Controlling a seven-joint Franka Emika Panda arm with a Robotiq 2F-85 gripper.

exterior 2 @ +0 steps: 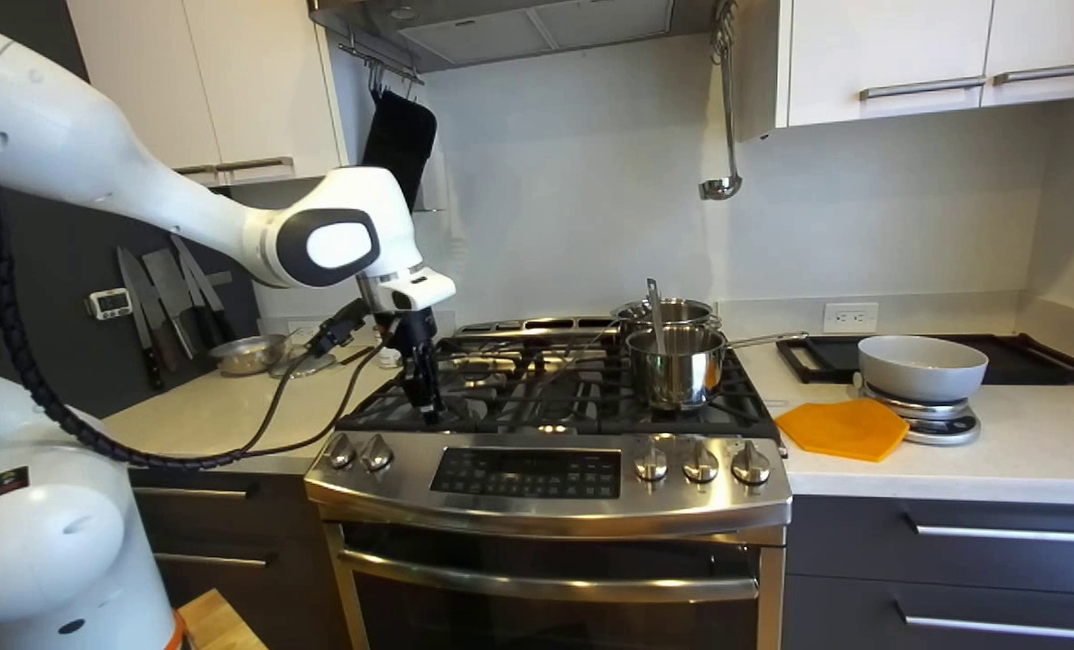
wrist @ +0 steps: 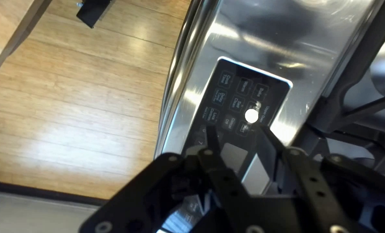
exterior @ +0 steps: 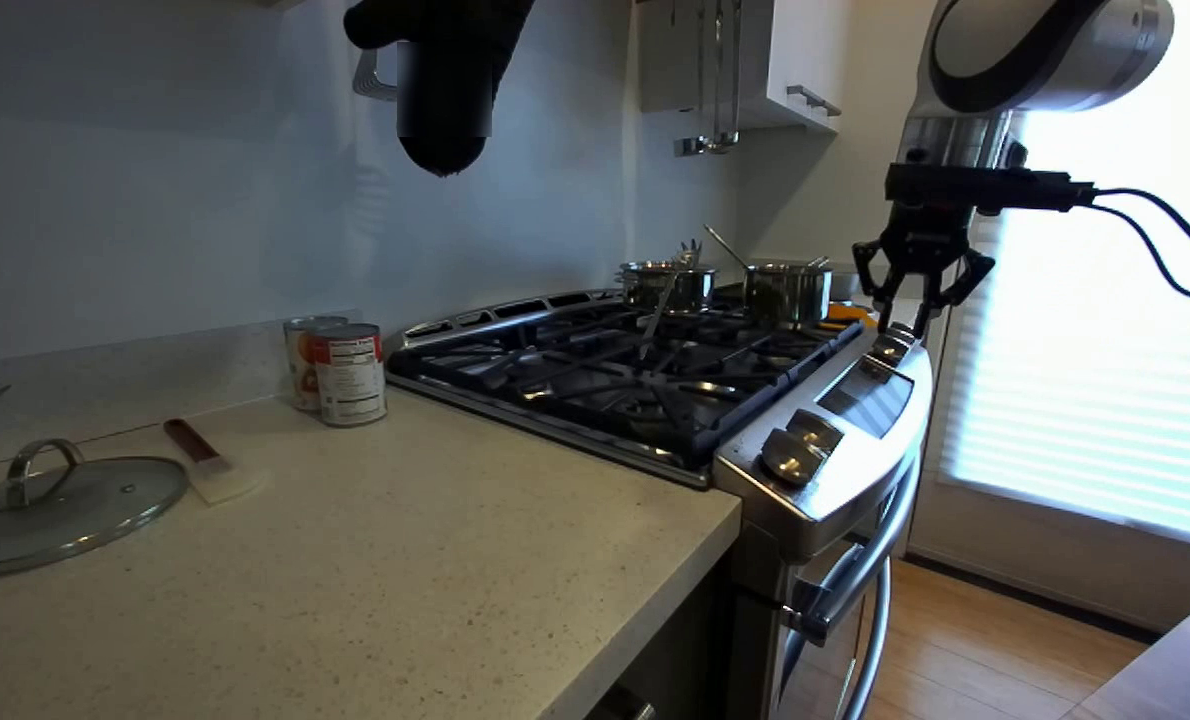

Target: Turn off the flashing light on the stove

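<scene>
On the stove, between pale counters, a shiny steel saucepan is standing on black grates, a utensil leaning inside; a second pot behind. Two cans are resting on one counter; on the other, a pale bowl is topping a round metal base beside a flat orange sheet. I am holding my gripper, fingers spread apart, above the black button panel, where a round white spot is shining.
</scene>
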